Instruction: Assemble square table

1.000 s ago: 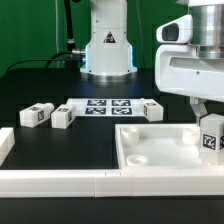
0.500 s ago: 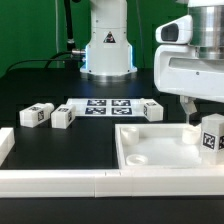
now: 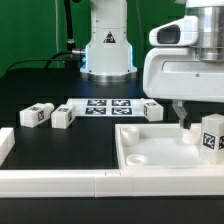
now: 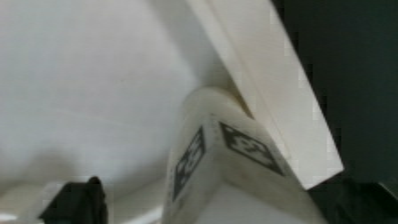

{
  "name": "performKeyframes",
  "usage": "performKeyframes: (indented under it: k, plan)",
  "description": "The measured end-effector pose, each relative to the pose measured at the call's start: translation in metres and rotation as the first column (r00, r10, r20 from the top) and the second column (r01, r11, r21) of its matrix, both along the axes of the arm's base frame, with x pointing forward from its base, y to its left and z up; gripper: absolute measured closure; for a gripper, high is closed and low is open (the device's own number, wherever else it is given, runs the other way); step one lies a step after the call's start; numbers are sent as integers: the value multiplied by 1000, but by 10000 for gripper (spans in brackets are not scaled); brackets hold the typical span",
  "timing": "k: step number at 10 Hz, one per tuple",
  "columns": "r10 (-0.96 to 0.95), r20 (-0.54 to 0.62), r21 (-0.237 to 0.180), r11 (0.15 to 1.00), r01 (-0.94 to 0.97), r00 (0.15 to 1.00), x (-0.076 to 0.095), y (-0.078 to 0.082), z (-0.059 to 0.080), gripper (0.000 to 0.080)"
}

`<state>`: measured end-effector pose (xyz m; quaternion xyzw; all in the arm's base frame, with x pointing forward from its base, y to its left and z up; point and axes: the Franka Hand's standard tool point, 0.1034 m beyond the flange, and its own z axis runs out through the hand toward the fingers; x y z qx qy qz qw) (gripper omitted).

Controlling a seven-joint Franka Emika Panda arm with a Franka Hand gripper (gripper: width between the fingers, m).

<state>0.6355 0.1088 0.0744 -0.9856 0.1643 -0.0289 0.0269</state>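
the hand, spread with the leg post upright between its fingers over the square panel, should centre on the post and close squarely across its flat sides.

No words or numbers can be read. Black-and-white tags mark the legs and the marker board.

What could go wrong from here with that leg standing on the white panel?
1. The jaws stand open close beside the leg post at a corner of the square panel; a sideways move could topple it.
2. Whether it sits in its socket cannot be seen; it may not be seated.
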Motion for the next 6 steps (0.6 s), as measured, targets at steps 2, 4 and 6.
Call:
performKeyframes:
  k: [2, 4, 6]
  plan:
    - [212, 7, -24, 977, -211, 977, 0, 2, 0, 150]
    - [365, 4, -46, 930, -364, 931, -2, 7, -1, 150]
    - [587, -19, -88, 805, -586, 809, -1, 6, 1, 150]
